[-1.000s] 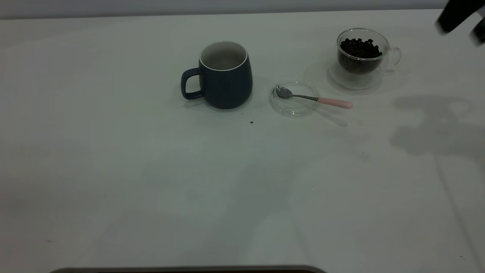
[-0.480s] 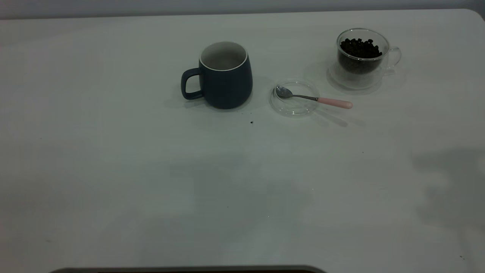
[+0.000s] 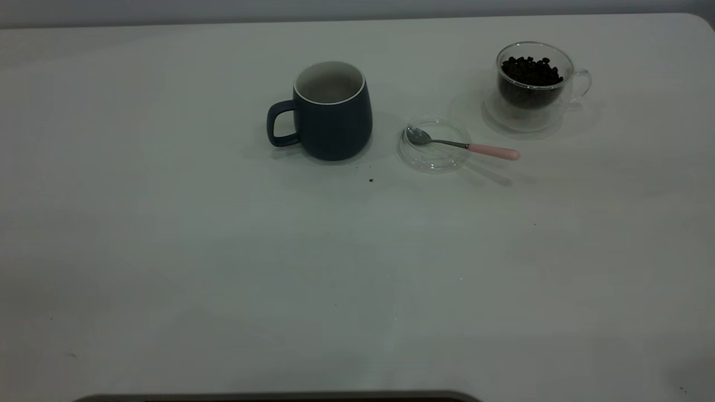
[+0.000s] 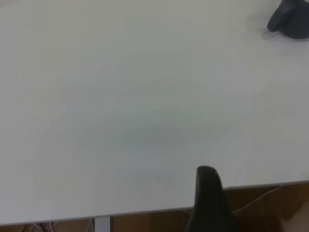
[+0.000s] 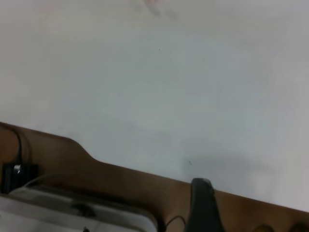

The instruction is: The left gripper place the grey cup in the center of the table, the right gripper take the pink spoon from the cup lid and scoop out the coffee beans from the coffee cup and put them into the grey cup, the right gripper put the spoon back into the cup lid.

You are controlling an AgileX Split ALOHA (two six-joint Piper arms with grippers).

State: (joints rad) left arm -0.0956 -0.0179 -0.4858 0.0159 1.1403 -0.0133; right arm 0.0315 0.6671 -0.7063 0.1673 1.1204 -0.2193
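1. Near the middle of the worktop (image 3: 167,251), toward its far side, stands the grey cup (image 3: 330,111), upright, handle toward the left arm's side; its inside looks pale, and I can't tell if any beans lie in it.
2. Just beside it on the right arm's side sits the cup lid (image 3: 434,144), with the pink spoon (image 3: 462,144) resting bowl-in-lid and its pink handle sticking out past the rim.
3. Farther toward the right arm is the coffee cup (image 3: 533,84), heaped with coffee beans (image 3: 530,70).
4. Neither arm shows in the exterior view. The left pincer (image 4: 208,198) and right pincer (image 5: 203,205) each show a single dark finger at the worktop's edge; how far either is open cannot be told, and neither appears to hold anything.
5. The right arm's withdrawal from the table is the step in hand: the right pincer is moving up and away, leaving the spoon in the lid.
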